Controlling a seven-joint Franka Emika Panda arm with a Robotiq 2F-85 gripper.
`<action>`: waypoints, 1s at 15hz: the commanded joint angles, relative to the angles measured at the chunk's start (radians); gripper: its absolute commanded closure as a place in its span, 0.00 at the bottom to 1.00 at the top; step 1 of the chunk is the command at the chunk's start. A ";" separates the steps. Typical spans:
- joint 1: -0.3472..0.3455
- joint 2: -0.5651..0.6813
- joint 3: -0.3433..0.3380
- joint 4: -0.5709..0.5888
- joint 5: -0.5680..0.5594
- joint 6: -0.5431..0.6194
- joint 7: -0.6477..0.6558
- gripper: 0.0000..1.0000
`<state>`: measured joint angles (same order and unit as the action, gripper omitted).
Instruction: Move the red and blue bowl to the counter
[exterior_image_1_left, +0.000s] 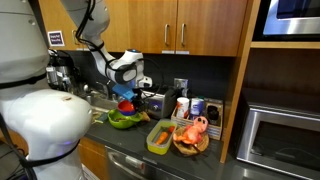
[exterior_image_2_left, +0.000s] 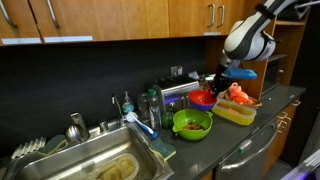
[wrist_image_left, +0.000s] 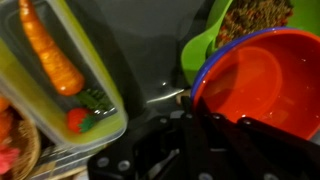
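The red and blue bowl (wrist_image_left: 262, 85) is red inside with a blue rim. It also shows in both exterior views (exterior_image_1_left: 125, 103) (exterior_image_2_left: 203, 98). My gripper (wrist_image_left: 190, 112) is shut on its rim and holds it well above the dark counter (wrist_image_left: 150, 55), over the lime-green bowl (wrist_image_left: 205, 42). The gripper shows in both exterior views (exterior_image_1_left: 127, 92) (exterior_image_2_left: 216, 80). The counter's front edge shows in an exterior view (exterior_image_2_left: 250, 140).
The lime-green bowl (exterior_image_2_left: 192, 124) (exterior_image_1_left: 122, 120) holds food. The green tray (exterior_image_2_left: 236, 112) (exterior_image_1_left: 160, 137) holds a carrot (wrist_image_left: 50, 50). A wicker basket with an orange toy (exterior_image_1_left: 191, 134), a sink (exterior_image_2_left: 90, 160), bottles (exterior_image_2_left: 152, 105) and a microwave (exterior_image_1_left: 285, 135) stand around.
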<state>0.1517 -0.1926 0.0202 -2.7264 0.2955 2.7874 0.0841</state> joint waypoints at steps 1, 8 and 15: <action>0.139 0.215 0.035 0.106 0.201 -0.002 -0.166 0.98; 0.044 0.424 0.171 0.289 0.181 -0.212 -0.359 0.98; -0.007 0.475 0.188 0.377 0.082 -0.320 -0.370 0.98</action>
<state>0.1643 0.2364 0.1883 -2.3889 0.4111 2.4933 -0.2777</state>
